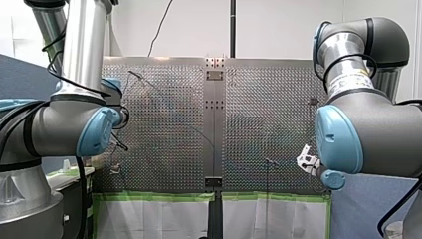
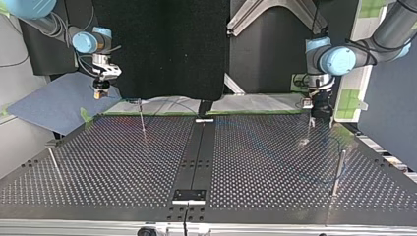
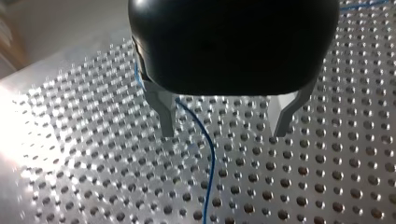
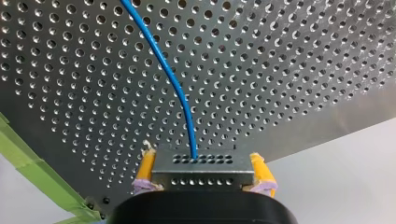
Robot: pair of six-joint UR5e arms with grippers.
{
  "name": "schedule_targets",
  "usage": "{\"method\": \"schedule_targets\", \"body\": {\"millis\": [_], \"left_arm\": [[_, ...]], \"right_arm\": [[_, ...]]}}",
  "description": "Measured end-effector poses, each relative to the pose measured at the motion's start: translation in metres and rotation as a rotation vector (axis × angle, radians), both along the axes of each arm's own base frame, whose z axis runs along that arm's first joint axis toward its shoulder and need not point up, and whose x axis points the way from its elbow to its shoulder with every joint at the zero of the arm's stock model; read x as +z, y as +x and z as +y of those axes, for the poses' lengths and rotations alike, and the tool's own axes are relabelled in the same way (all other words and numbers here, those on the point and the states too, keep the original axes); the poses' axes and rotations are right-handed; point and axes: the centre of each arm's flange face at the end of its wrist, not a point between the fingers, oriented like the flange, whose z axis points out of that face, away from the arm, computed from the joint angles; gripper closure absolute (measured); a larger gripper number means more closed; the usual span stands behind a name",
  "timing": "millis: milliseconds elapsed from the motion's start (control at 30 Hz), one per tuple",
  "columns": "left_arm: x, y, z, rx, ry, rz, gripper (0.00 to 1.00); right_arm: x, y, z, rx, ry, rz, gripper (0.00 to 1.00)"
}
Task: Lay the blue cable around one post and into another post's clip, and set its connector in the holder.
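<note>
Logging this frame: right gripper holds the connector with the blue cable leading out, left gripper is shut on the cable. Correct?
One error: the left wrist view shows the left gripper open, fingers apart, the blue cable passing unclamped beside one finger. The right gripper does hold the connector.

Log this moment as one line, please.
left gripper: open over blue cable | right gripper: shut on connector | connector: not yet placed
</note>
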Motion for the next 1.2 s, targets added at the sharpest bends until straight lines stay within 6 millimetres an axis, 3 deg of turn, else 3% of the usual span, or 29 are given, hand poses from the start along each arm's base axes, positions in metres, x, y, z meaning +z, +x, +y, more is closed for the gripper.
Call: {"method": "schedule_targets", "body": {"millis": [400, 533, 800, 1200], "left_arm": [[0.011, -0.042, -0.014, -0.048, 0.019, -0.017, 0.02], [0.022, -0.045, -0.018, -0.079, 0.014, -0.023, 0.02], [0.073, -0.035, -0.021, -0.129, 0.099, -0.079, 0.02], [0.152, -0.030, -0.005, -0.019, 0.220, -0.157, 0.02]], "right_arm": [[0.000, 0.001, 0.000, 0.002, -0.001, -0.001, 1.00], [0.000, 0.001, 0.000, 0.002, 0.001, -0.001, 1.00], [0.000, 0.001, 0.000, 0.003, 0.001, -0.014, 1.00], [0.000, 0.001, 0.000, 0.004, -0.001, -0.028, 1.00]]}}
